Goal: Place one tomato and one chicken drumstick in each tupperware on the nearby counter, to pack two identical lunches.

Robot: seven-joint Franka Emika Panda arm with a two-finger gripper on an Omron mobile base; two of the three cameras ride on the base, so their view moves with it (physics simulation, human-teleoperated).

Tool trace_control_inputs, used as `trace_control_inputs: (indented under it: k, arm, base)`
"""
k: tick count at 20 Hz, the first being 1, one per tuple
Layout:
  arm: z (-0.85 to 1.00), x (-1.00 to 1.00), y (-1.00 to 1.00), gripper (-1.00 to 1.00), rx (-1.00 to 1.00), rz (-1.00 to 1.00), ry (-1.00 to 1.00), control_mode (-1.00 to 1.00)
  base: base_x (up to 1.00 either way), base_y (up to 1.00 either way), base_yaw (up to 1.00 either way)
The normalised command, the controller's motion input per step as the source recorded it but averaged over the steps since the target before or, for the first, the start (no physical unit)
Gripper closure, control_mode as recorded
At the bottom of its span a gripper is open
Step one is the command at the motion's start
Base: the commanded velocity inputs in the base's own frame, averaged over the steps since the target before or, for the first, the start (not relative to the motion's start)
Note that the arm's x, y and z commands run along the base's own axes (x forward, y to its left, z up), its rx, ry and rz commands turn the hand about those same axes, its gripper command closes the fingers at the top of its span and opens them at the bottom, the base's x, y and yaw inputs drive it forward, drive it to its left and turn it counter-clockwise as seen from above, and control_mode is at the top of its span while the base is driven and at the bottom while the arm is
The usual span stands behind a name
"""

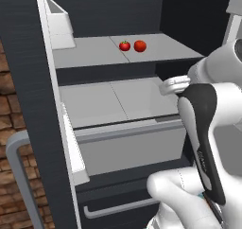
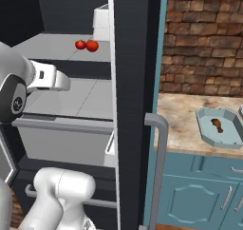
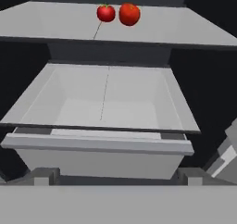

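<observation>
Two tomatoes sit side by side on the fridge shelf at upper centre. The fingers are spread wide, empty. One tupperware on the surface holds a drumstick.

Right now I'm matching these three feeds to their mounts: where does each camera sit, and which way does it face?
Left base view: behind the arm's left, facing the open fridge shelf with two tomatoes; white arm lower right.
Right base view: behind its right, same tomatoes, plus counter and tupperware holding a chicken drumstick.
Hand view: along the open gripper at fridge drawer.
All three share tomatoes and shelf.
</observation>
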Motion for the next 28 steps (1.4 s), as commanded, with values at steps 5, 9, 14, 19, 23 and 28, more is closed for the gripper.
trace_control_inputs:
  k: [5,9,14,19,23,28]
  arm:
    - [0.13,0.09,0.00,-1.00,0.10,-0.09,-0.13,-1.00]
    - [0.35,0.09,0.00,-1.00,0.00,0.00,-0.03,-1.00]
    - [0.32,0.26,0.00,-1.00,0.00,0.00,0.00,-1.00]
    - [0.04,0.59,0.00,-1.00,0.00,0.00,0.03,-1.00]
    - [0.00,0.60,0.00,-1.00,0.00,0.00,0.00,-1.00]
    - [0.00,0.65,-0.01,-1.00,0.00,0.00,0.04,-1.00]
  base:
    - [0.00,0.00,0.00]
    - [0.00,0.00,0.00]
    - [0.00,0.00,0.00]
    - [0.00,0.00,0.00]
    - [0.00,0.00,0.00]
    - [0.00,0.00,0.00]
